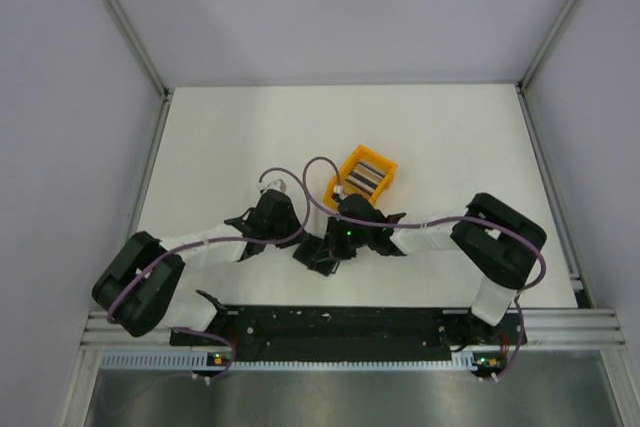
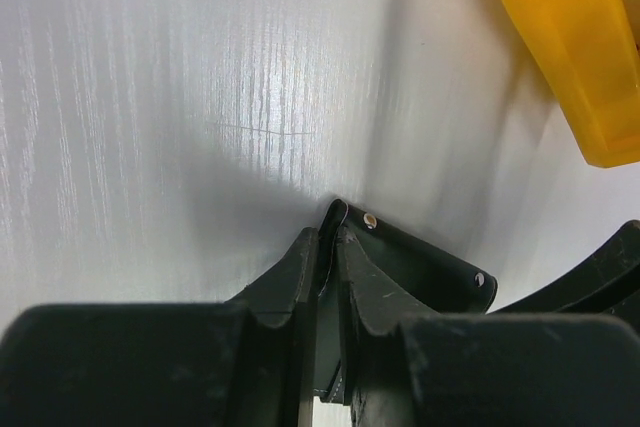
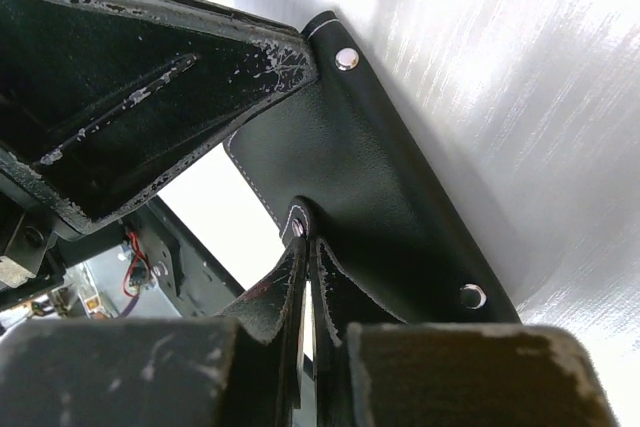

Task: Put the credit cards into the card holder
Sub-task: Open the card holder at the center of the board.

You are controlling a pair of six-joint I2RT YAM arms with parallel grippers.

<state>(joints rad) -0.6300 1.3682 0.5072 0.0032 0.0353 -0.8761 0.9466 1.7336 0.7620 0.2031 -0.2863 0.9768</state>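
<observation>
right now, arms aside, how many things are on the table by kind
orange bin: 1
black card holder: 1
credit cards: a row in the bin, too small to count
total: 2, plus the cards

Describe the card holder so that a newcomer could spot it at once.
Start at the white table and find the orange bin near its middle. Just nearer the arms, the left gripper and the right gripper pinch the card holder. It alone is flat, black and leathery, with silver rivets.
</observation>
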